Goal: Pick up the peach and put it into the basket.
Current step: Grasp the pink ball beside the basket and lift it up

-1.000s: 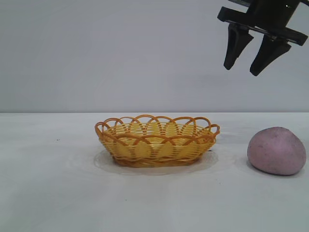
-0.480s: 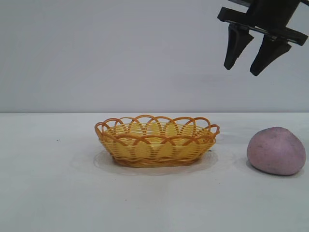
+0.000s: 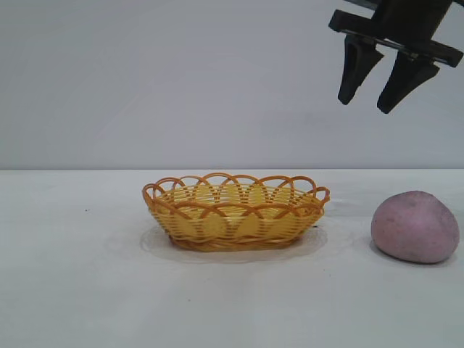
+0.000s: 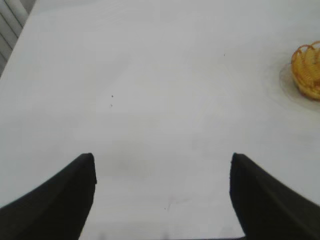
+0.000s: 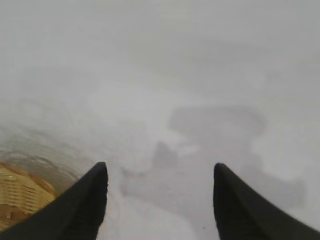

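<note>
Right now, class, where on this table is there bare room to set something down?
Bare table lies left of the basket and along the front edge. A narrower gap separates the basket and peach. The right gripper hangs open above the peach.

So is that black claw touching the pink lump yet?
Apart. The exterior view shows the right gripper high above the peach, with bare wall between them.

The right claw [image 3: 370, 98] is cut off at the exterior view's top edge; the basket [image 4: 307, 70] is cropped in both wrist views.
</note>
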`<state>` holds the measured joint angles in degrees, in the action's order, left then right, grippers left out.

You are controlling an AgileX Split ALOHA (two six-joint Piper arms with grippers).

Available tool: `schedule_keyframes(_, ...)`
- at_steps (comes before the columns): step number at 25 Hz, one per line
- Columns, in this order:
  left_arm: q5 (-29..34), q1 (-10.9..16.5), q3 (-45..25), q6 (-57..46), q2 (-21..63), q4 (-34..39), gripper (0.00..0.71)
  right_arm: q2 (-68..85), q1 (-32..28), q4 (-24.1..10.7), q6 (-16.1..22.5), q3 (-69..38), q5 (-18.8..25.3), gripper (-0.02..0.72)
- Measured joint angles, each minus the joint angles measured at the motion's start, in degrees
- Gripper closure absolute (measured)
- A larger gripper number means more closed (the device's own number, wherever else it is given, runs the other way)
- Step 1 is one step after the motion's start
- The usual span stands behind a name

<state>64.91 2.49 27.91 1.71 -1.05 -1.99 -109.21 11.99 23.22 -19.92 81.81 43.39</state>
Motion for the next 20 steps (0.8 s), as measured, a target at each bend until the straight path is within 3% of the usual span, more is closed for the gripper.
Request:
schedule_keyframes(9,-0.59,0.0,-0.23,0.66,0.0,-0.23,0.18,3.28,0.0,-0.55,-3.85,0.0,3.39,0.26)
schedule_keyframes(20,-0.59,0.0,-0.23,2.03,0.0,-1.34,0.18,5.06,0.0,-1.75,-4.99,0.0,9.93,0.26)
